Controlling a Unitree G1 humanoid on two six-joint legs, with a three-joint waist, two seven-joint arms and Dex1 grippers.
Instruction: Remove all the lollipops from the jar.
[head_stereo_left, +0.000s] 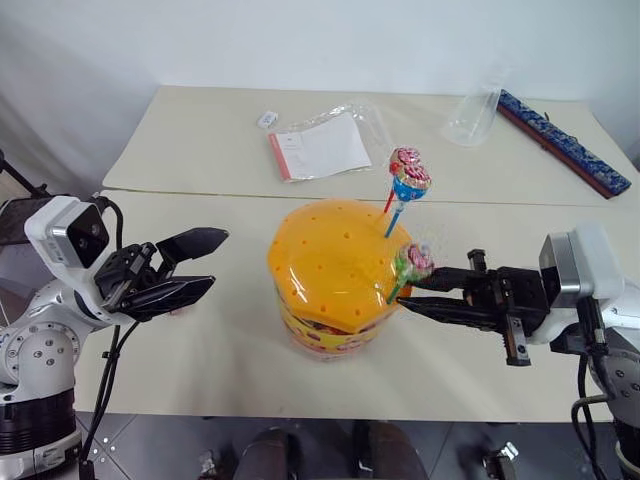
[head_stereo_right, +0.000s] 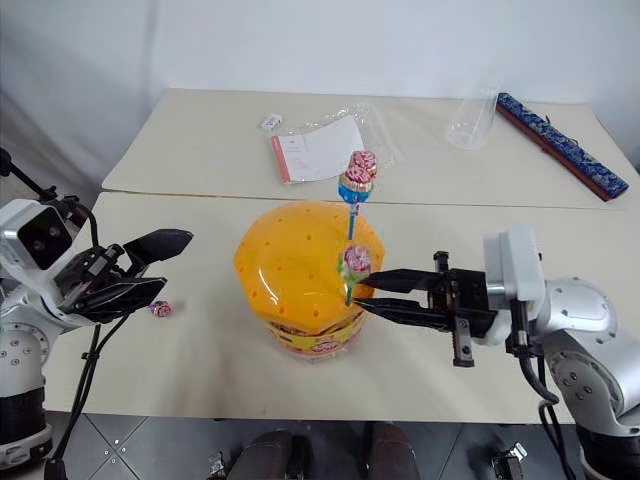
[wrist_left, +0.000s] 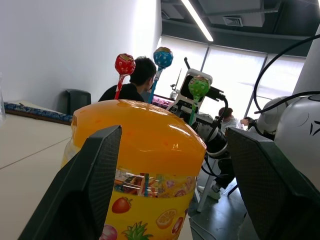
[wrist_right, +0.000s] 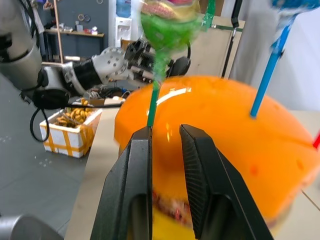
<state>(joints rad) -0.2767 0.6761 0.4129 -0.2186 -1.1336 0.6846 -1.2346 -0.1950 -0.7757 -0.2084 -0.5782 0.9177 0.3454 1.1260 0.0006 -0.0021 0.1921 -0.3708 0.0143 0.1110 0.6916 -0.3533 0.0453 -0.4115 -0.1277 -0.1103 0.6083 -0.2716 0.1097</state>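
Note:
The jar (head_stereo_left: 335, 265), with a glossy orange domed lid and a fruit-printed body, stands mid-table between my grippers. Three lollipops stick up from its lid: a red one (head_stereo_left: 405, 160), a blue one (head_stereo_left: 411, 186) and a green one (head_stereo_left: 414, 262) nearest my right side. My right gripper (head_stereo_left: 408, 294) points at the green lollipop's stick (wrist_right: 151, 102); its jaws stand a narrow gap apart, and the stick stands at one fingertip, not between them. My left gripper (head_stereo_left: 218, 260) hangs wide open left of the jar, holding nothing. A small purple-wrapped candy (head_stereo_right: 160, 308) lies on the table below it.
A clear bag with a paper sheet (head_stereo_left: 325, 145) lies behind the jar, a small white packet (head_stereo_left: 267, 119) beside it. A clear plastic cup (head_stereo_left: 472, 118) stands upright at the back right, next to a long blue patterned bar (head_stereo_left: 565, 142). A person (wrist_left: 135, 82) sits beyond the table.

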